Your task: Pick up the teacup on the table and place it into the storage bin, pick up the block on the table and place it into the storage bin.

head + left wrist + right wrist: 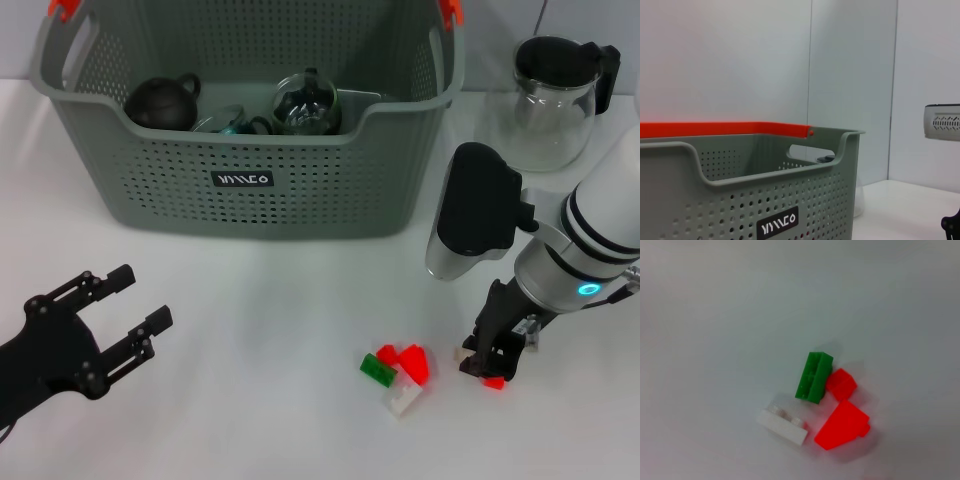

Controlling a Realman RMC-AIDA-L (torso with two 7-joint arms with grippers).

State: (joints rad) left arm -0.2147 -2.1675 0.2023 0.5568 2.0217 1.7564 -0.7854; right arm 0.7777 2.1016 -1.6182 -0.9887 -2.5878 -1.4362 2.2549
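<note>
The grey-green storage bin (300, 190) stands at the back of the table, and it fills the lower left of the left wrist view (740, 200). Inside it a glass teacup (228, 122) lies between a dark teapot (160, 102) and a round glass vessel (305, 100). A cluster of blocks lies on the table: green (378, 368) (814, 376), red (410, 360) (842, 425) and white (403, 397) (783, 424). My right gripper (492, 360) points down just right of the cluster, over a separate small red block (493, 382). At the front left my left gripper (143, 295) is open and empty.
A glass jug with a black lid (555, 100) stands right of the bin, behind my right arm. A second small red block (841, 384) touches the green one. A small pale piece (462, 352) lies beside the right gripper.
</note>
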